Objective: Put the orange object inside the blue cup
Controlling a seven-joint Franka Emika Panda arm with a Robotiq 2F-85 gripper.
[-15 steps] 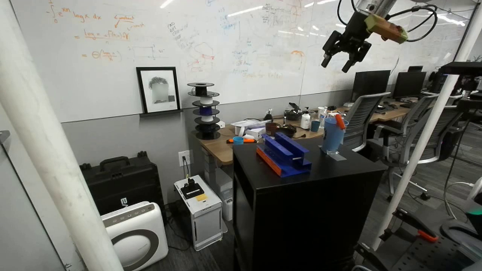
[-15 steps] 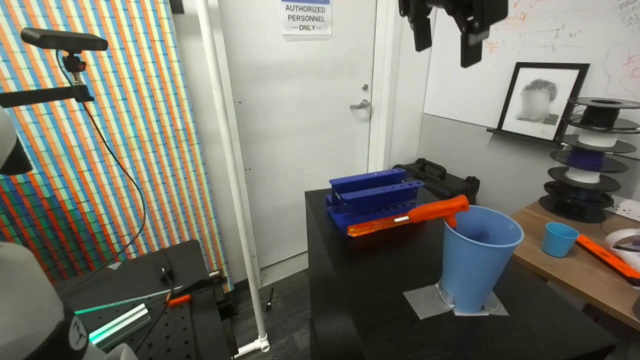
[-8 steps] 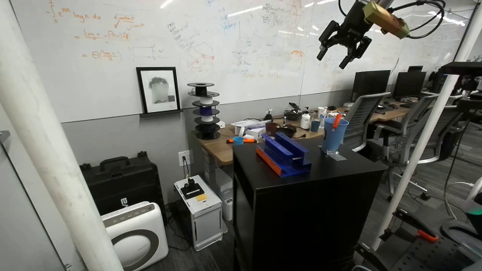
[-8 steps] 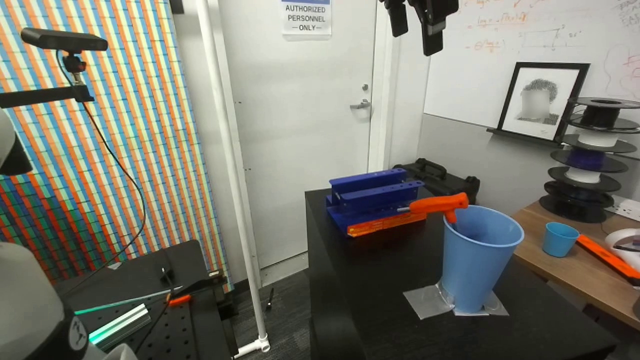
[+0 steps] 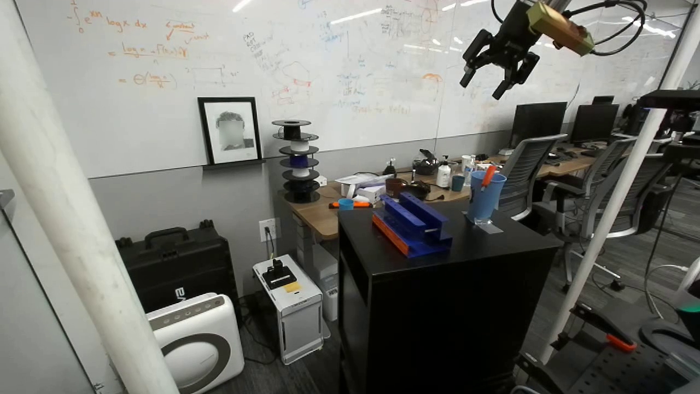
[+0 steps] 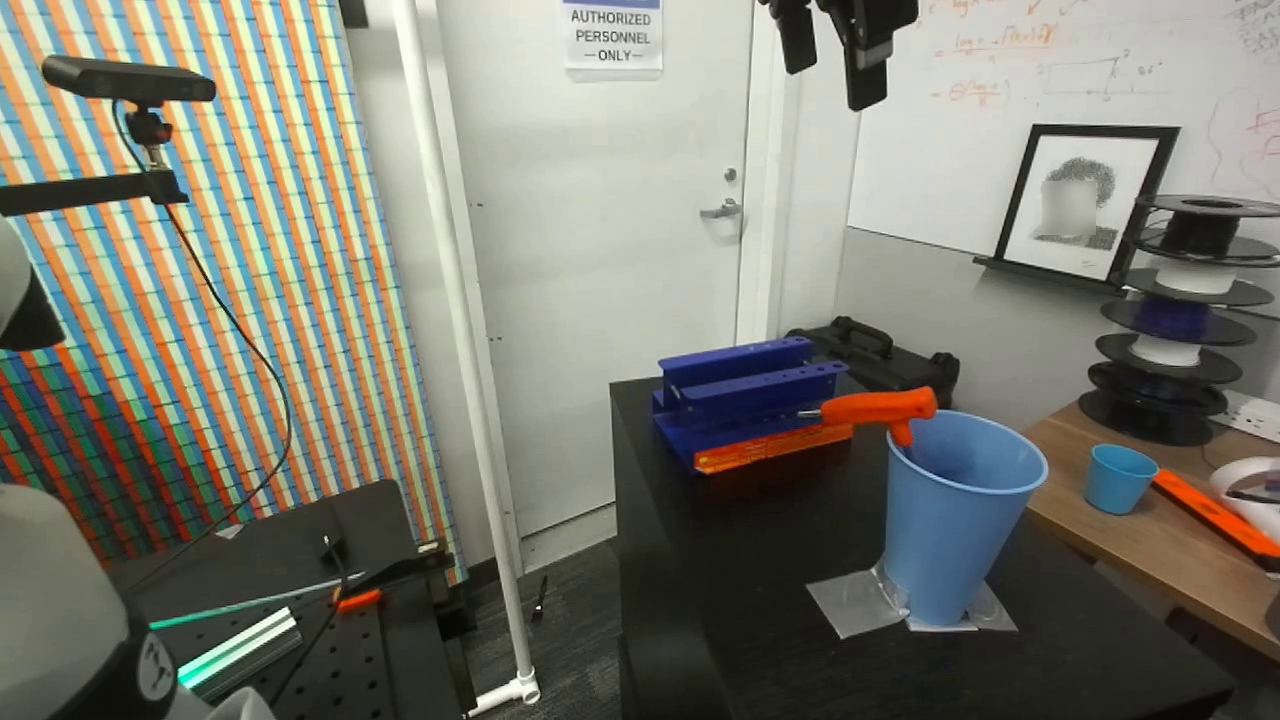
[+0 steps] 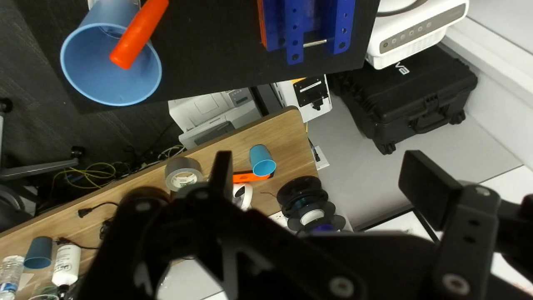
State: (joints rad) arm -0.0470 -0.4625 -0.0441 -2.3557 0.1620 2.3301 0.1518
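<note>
The light-blue cup [image 6: 950,530] stands upright, taped to the top of the black cabinet [image 6: 770,560]; it also shows in the wrist view [image 7: 110,79]. The orange object [image 6: 875,408], a handle with a thin metal tip, rests across the cup's rim. A short stem of it dips just inside the rim, while the long handle juts outside; it also shows in the wrist view [image 7: 139,33] and an exterior view [image 5: 488,176]. My gripper [image 5: 482,87] is open and empty, high above and apart from the cup. It shows at the top [image 6: 832,78] and in the wrist view [image 7: 322,177].
A dark-blue flat box with red-orange sides [image 6: 745,405] lies on the same cabinet, beside the cup. A wooden desk [image 5: 320,213] behind holds a smaller blue cup [image 6: 1120,478], a stack of spools [image 5: 298,164] and bottles. A white pole [image 5: 607,213] stands nearby.
Over the first half second my open gripper rises and shifts away from the cup, and the orange object rocks slightly on the rim. Since then almost nothing has moved.
</note>
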